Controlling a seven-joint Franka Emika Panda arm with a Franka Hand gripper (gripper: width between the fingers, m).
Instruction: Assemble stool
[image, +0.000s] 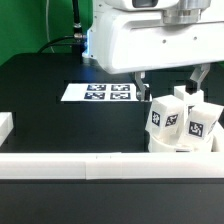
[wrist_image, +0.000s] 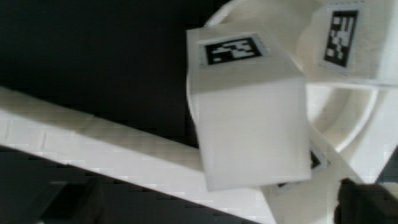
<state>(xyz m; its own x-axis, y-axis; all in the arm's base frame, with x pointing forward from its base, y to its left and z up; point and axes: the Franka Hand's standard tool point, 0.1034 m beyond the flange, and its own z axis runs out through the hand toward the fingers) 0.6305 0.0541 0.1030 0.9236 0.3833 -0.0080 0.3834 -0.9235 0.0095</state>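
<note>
The stool's white seat (image: 186, 146) sits at the exterior view's lower right, against the front rail. Legs with black-and-white tags stand up from it: one (image: 163, 118) toward the exterior view's left, one (image: 198, 124) toward its right, and a third (image: 182, 97) behind them. My gripper (image: 170, 82) hangs just above these legs, open, with its fingers (image: 141, 86) wide apart. In the wrist view a tagged leg (wrist_image: 249, 110) fills the middle, and its end reaches toward the gap between my dark fingertips (wrist_image: 366, 200). Neither fingertip touches it. The seat's curved rim (wrist_image: 352, 112) shows behind the leg.
The marker board (image: 100, 92) lies flat on the black table behind the stool parts. A long white rail (image: 90, 166) runs along the front edge, also seen in the wrist view (wrist_image: 89, 130). A short rail piece (image: 5, 126) sits at the exterior view's left.
</note>
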